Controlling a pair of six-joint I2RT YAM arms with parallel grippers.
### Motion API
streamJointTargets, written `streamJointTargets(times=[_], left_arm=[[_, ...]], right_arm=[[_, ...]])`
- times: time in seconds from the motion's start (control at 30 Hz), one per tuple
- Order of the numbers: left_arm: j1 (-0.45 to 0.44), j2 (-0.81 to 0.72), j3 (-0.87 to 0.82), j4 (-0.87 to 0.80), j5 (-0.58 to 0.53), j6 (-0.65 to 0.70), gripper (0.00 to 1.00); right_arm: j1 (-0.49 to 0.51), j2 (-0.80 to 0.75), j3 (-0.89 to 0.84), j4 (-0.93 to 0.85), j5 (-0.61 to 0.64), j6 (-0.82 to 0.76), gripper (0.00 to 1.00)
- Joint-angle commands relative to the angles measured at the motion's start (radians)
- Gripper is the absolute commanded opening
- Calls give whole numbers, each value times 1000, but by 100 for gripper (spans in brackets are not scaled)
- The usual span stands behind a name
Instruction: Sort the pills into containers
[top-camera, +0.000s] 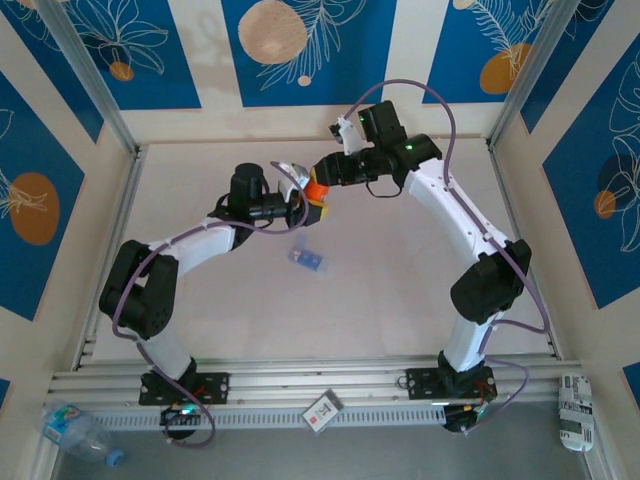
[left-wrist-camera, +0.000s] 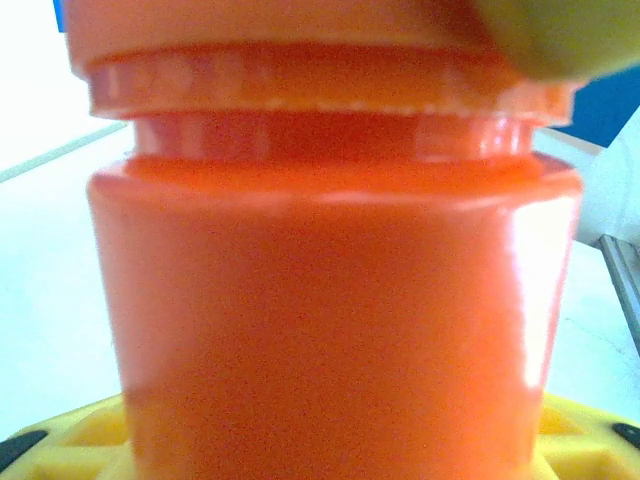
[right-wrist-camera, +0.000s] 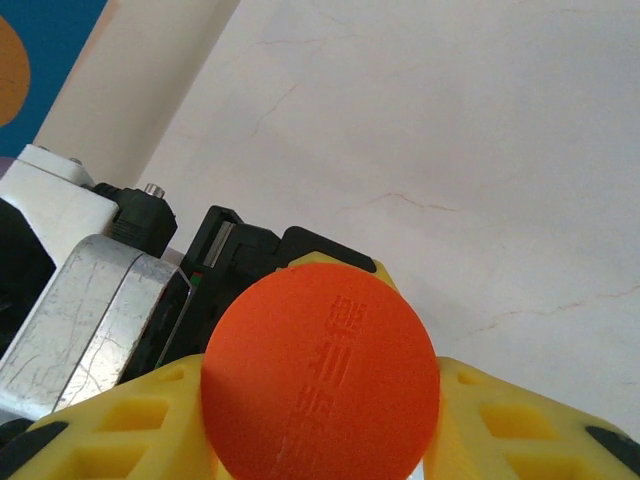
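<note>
Opening step, I'd say: left end effector (top-camera: 300, 204) clamps the orange bottle (left-wrist-camera: 330, 300), right end effector (top-camera: 323, 183) pinches its cap (right-wrist-camera: 320, 375). Next, a firm twist-off. Blue pill box (top-camera: 307, 257) lies on the surface (top-camera: 400, 290) nearby.

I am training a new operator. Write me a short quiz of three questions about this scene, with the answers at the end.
1. True or false: a pincer holds the blue pill box.
2. The left pincer is shut on: A) the orange bottle; B) the blue box; C) nothing.
3. Which part of the bottle does the right pincer grip?

Key: 1. False, it lies on the table, apart from both arms. 2. A. 3. The cap.
</note>
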Motion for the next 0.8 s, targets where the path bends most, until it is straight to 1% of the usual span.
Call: streamJointTargets(times=[0.0, 0.1, 0.23, 0.33, 0.47, 0.57, 0.77], left_arm=[[-15, -49, 57, 190, 65, -6, 0], [-13, -41, 69, 181, 79, -11, 0], [-12, -32, 85, 164, 104, -18, 0], [-12, -31, 95, 146, 122, -19, 0], [-11, -31, 99, 128, 143, -20, 0], [-5, -31, 111, 98, 175, -20, 0], [4, -34, 128, 31, 250, -20, 0]], right_arm=[[-37, 7, 27, -96, -58, -26, 41], [-73, 2, 67, -123, -129, -76, 51], [-129, -8, 111, -168, -254, -163, 69], [-152, -32, 118, -179, -320, -218, 78], [-168, -65, 120, -197, -373, -279, 80], [-181, -84, 122, -207, -386, -317, 80], [-190, -64, 193, -293, -333, -407, 81]])
